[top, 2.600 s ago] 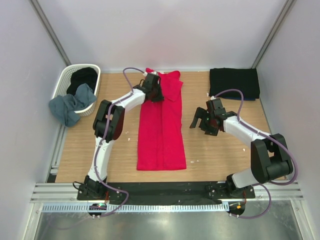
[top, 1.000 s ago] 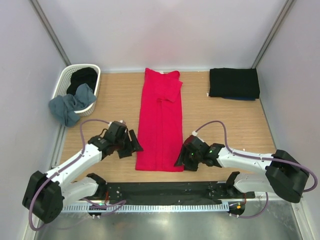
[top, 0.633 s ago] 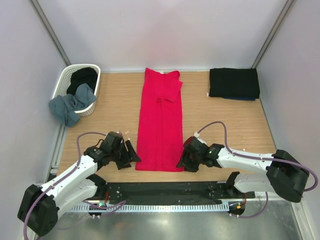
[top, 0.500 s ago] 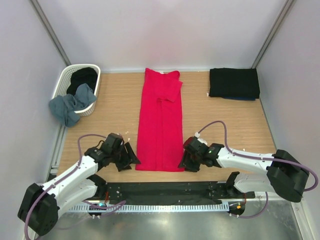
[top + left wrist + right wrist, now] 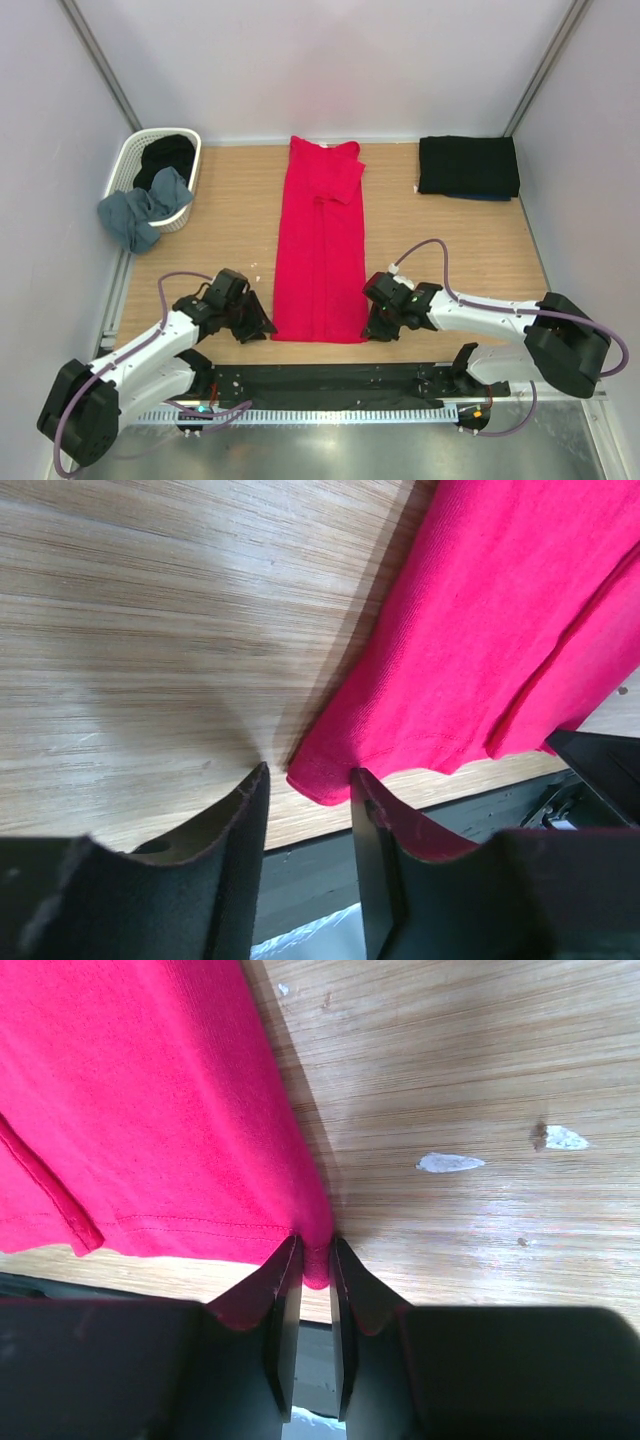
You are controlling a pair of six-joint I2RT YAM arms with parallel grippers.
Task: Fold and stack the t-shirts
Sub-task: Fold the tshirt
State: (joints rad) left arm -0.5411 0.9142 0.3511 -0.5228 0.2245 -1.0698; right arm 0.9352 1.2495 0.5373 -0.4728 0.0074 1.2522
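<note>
At the near edge of the surface, my left end effector straddles the crimson t-shirt at its left hem corner, fingers apart; my right end effector seems clamped on the right corner, ready to lift the hem over.

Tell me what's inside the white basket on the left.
A black t-shirt lies inside; a grey-blue t-shirt spills over the rim of the basket. Anything beneath them is covered.

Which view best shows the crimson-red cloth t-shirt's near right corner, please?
Right wrist: the t-shirt's corner sits close-up between the right hand's fingers. Top external hides it under that hand; left wrist shows the opposite corner.
</note>
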